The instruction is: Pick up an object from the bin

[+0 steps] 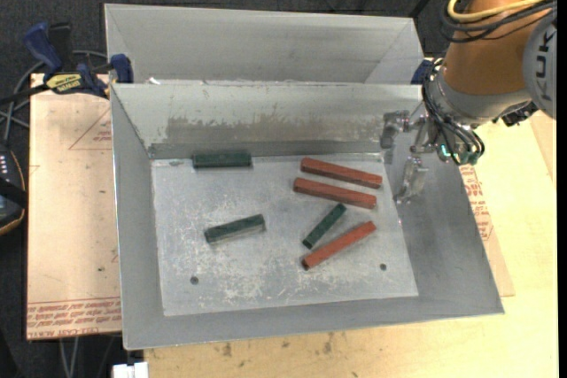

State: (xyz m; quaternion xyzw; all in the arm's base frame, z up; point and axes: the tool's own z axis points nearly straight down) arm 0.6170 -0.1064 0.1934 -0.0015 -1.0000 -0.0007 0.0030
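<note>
Bars of two colours are scattered over the floor of the grey metal bin (275,279). Nearest the front, a slanted red bar (338,245) is laid, and a short green bar (324,226) is set just beside it, also tilted. Well apart to the left, a second green bar (235,228) is placed alone. Further back, a middle red bar (335,192) and a far red bar (341,173) are laid close together, almost parallel. The gripper (404,165) is held low at the right wall, just beside the right ends of these two bars; nothing is seen gripped, and whether it is open or closed cannot be told. Against the back wall, a third green bar (222,160) is laid flat.
</note>
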